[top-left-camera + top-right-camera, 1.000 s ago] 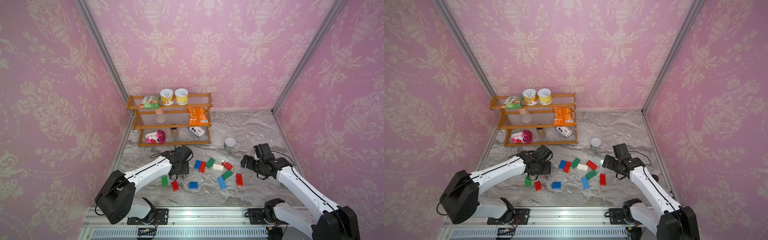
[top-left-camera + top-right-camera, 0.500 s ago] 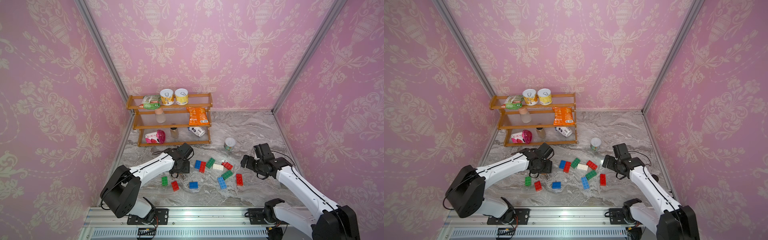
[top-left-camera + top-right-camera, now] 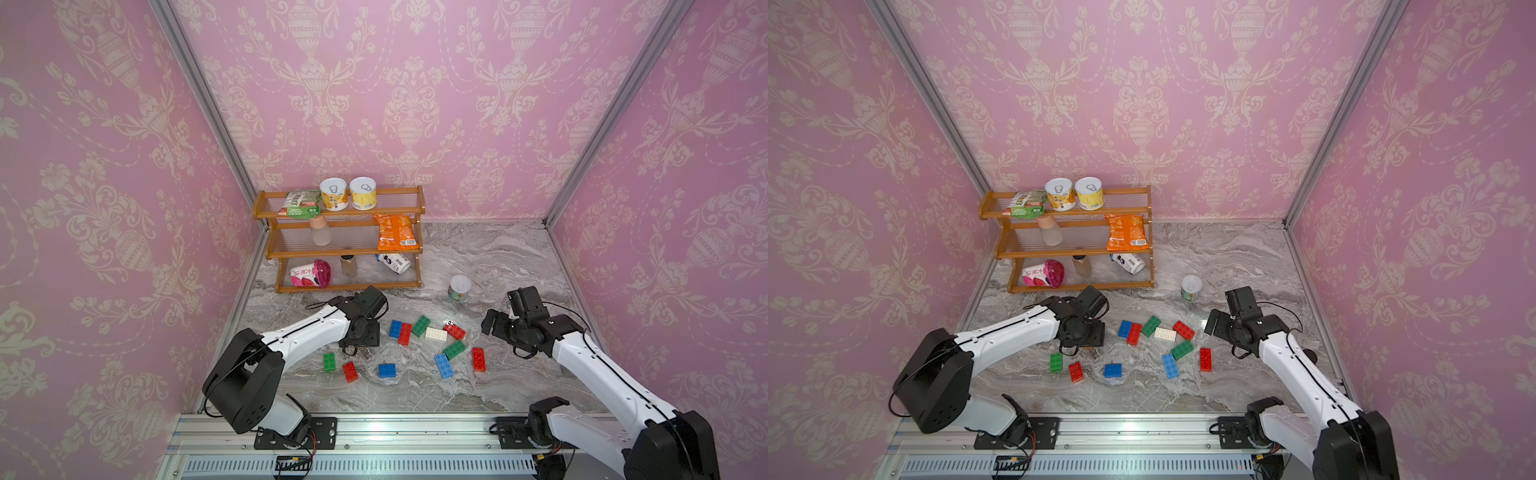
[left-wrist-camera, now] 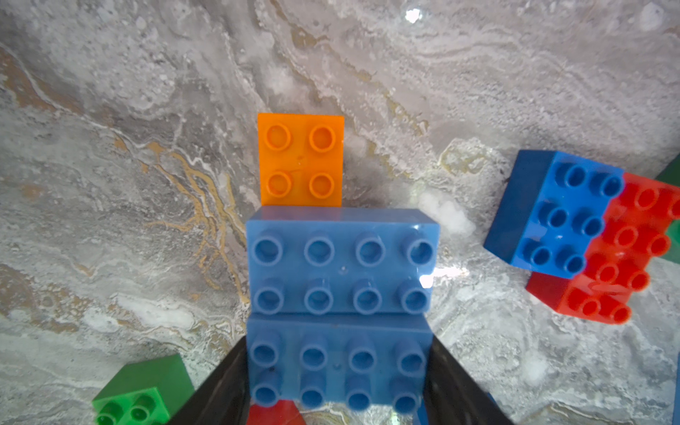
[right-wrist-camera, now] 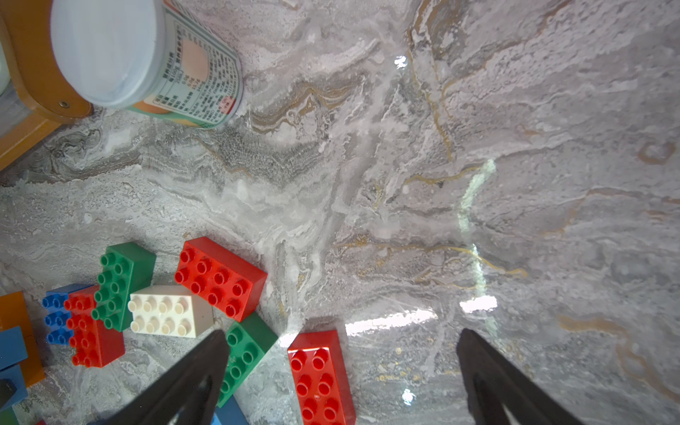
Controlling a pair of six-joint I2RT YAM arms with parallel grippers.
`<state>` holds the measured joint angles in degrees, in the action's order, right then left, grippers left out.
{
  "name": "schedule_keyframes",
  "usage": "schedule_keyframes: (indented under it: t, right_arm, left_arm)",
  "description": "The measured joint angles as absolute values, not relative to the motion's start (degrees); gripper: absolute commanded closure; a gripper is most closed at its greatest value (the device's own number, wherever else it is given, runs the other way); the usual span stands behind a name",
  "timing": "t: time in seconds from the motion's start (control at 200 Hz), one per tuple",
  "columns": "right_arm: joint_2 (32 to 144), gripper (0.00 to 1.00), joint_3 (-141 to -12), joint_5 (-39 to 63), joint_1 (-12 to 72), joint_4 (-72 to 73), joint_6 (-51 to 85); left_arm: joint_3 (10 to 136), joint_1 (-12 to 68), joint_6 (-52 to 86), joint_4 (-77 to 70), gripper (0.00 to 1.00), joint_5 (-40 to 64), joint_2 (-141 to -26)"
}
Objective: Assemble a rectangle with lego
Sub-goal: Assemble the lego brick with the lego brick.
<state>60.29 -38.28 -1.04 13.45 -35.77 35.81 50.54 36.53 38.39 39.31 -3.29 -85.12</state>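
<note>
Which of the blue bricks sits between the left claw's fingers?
The blue brick flanked by the left gripper's fingers in the left wrist view; its blue neighbour, beside the orange brick, lies outside.

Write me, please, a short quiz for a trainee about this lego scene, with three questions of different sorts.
1. True or false: the right gripper holds a brick.
2. Which colour is the brick that the left gripper grips? A green, B blue, C white.
3. How many white bricks lie on the table?
Key: 1 false, it is open and empty. 2 B, the blue brick. 3 one.
</note>
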Motion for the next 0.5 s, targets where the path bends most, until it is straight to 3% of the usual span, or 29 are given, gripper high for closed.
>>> schedule_keyframes:
  t: [0.5]
  right_arm:
    - [60.3,0.0,-38.3,-1.0,13.5,-35.2,36.0]
  left_arm:
    - [50.5,36.5,38.4,38.4,0.92,-3.3,-85.6]
